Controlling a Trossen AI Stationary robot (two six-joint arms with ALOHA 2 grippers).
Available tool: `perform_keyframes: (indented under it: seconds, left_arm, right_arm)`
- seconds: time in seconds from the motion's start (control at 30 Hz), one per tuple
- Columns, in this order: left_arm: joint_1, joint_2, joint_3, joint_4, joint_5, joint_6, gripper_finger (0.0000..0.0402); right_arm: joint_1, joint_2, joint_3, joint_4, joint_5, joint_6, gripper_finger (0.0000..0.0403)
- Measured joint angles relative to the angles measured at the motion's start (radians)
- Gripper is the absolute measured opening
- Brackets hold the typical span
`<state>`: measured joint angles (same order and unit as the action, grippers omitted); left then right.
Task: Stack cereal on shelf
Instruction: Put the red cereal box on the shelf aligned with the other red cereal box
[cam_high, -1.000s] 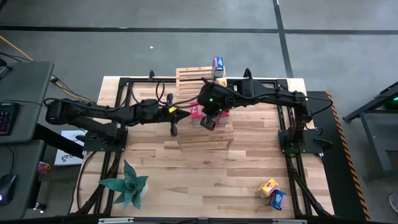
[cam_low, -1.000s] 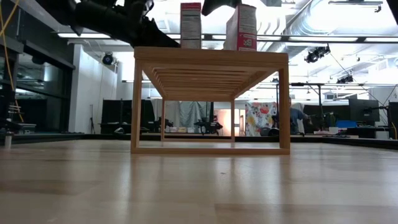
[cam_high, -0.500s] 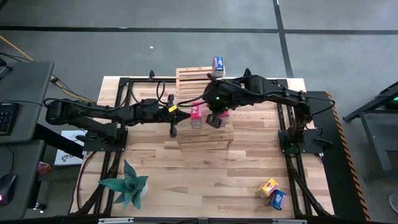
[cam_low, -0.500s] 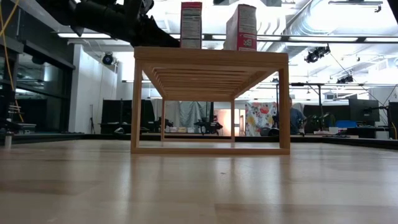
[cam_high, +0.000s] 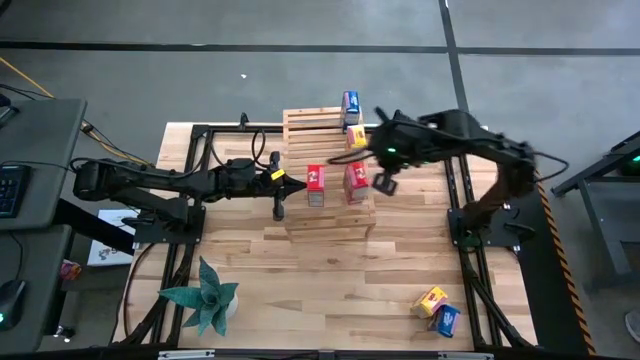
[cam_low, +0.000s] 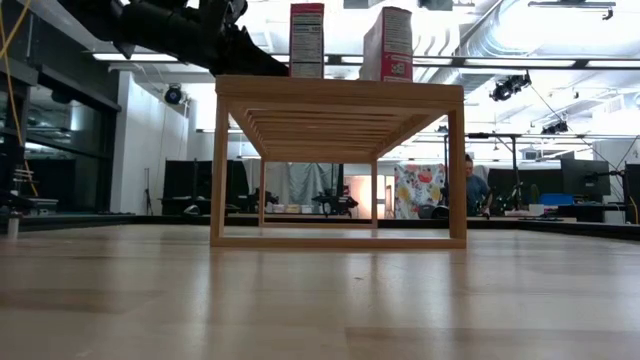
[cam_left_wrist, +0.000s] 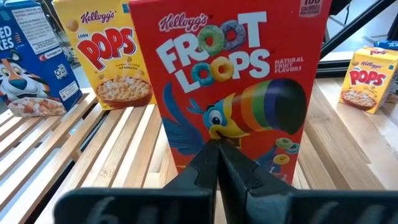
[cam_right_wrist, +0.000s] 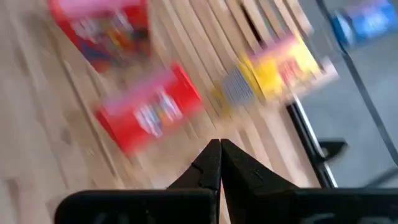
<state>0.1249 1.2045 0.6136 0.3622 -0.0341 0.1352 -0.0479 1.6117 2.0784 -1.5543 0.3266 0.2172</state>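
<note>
The light-wood slatted shelf (cam_high: 328, 178) stands mid-table. Two red cereal boxes (cam_high: 315, 185) (cam_high: 355, 182) stand upright on its near tier, and both show on top in the low view (cam_low: 307, 40) (cam_low: 388, 45). A yellow box (cam_high: 355, 136) and a blue box (cam_high: 350, 103) stand on the far tiers. My left gripper (cam_left_wrist: 217, 148), shut, is level just left of the left red box (cam_left_wrist: 236, 93). My right gripper (cam_high: 383, 182), shut (cam_right_wrist: 219, 147), hangs above the shelf's right edge, clear of the boxes.
A yellow box (cam_high: 430, 300) and a blue box (cam_high: 447, 320) lie on the table near its near right corner. A teal plant (cam_high: 205, 298) stands near the near left corner. Bare tabletop lies between shelf and near edge. A person shows far behind the table (cam_low: 472, 185).
My right gripper has drawn away from the right red box, moving up and toward the table's right edge until it is off the shelf. That red box stays upright on the shelf, where it was.
</note>
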Motion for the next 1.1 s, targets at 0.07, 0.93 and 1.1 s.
perform_keyframes:
  seconds: [0.07,0.93,1.1]
  left_arm:
    - [0.0,0.0,0.0,0.0,-0.001,-0.002,0.0]
    - [0.0,-0.019,-0.001,0.012,0.183,-0.122,0.0]
    - [0.004,0.0,-0.001,0.076,0.181,-0.16,0.0]
  right_arm:
    - [0.0,-0.1,-0.128,0.017,0.021,0.028,0.0]
    - [-0.05,-0.702,-1.472,1.525,-0.226,-0.298,0.0]
    - [-0.093,-0.701,-1.474,1.536,-0.233,-0.303,0.0]
